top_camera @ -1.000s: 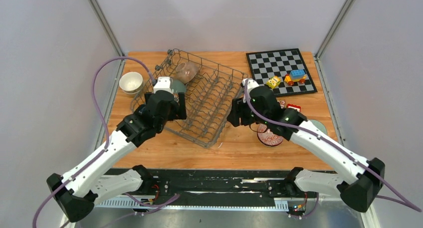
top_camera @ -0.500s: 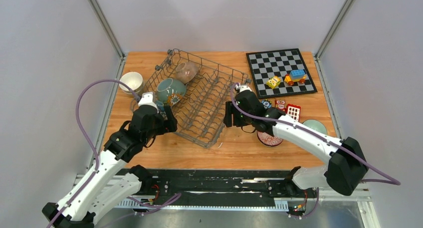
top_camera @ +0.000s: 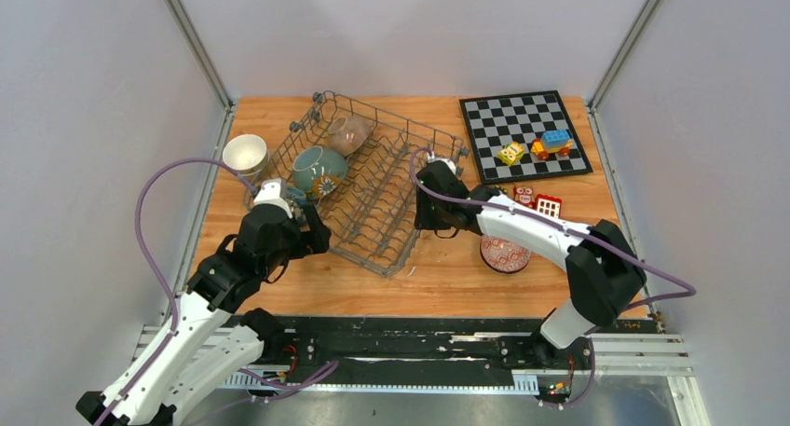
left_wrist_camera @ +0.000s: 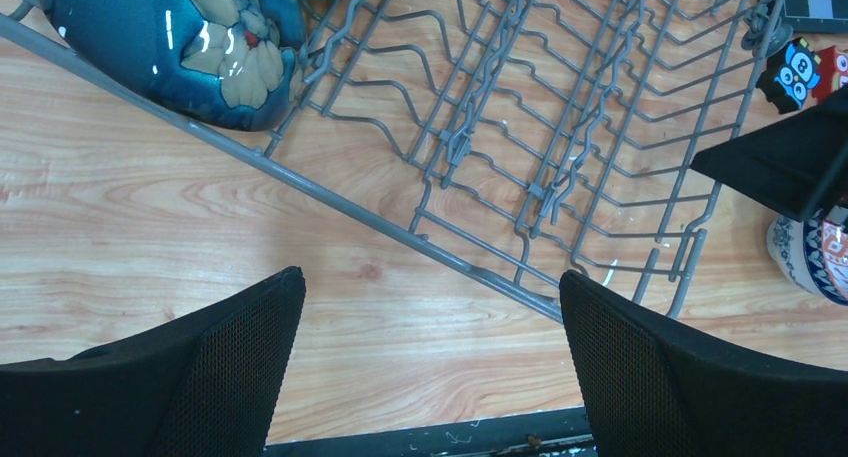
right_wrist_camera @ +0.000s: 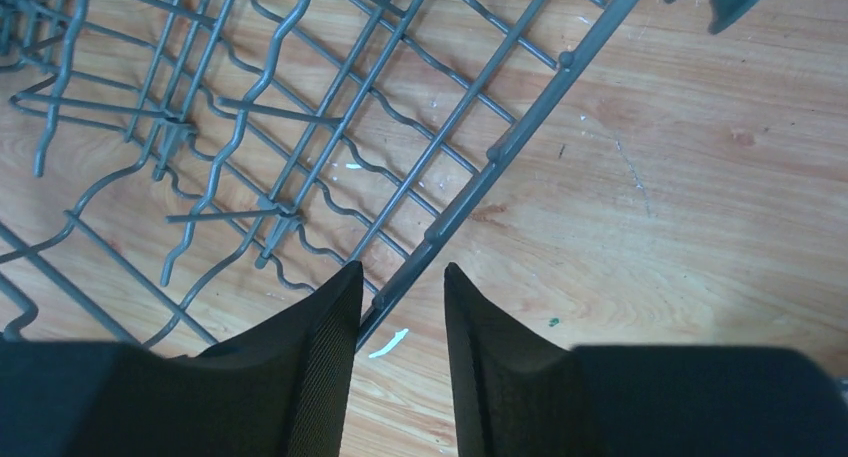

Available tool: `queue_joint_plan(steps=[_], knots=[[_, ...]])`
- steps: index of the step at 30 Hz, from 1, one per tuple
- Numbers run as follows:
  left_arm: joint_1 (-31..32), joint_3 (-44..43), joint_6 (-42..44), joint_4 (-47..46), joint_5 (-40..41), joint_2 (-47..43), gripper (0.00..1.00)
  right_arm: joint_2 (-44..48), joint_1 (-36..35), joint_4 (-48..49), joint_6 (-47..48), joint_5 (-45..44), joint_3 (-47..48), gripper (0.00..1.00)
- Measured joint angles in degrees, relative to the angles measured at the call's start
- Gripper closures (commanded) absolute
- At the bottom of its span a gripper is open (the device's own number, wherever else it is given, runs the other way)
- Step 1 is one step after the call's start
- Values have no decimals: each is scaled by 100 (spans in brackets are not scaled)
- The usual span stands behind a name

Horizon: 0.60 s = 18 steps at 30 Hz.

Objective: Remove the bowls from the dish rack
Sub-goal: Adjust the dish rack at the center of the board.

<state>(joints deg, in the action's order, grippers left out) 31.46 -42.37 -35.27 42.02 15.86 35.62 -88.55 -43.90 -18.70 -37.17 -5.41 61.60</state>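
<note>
Grey dish rack (right_wrist_camera: 497, 153) rim lies between the right jaws.

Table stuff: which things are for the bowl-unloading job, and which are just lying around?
For the job: dish rack; teal bowl and brown bowl inside it; white bowl and red patterned bowl out on the table.

Just lying about: chessboard; yellow toy car and blue toy truck on it; picture blocks beside it.

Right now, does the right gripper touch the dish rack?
Cannot tell. In the right wrist view, the dish rack's rim wire runs between the right gripper's fingers; contact or gap is unclear.
</note>
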Motion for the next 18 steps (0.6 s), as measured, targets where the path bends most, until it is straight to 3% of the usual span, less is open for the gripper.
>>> queue_joint_plan(steps=[18], knots=[[0,-116,254,59,74,-92,1,-490,1091,-33,107,197,549,85]])
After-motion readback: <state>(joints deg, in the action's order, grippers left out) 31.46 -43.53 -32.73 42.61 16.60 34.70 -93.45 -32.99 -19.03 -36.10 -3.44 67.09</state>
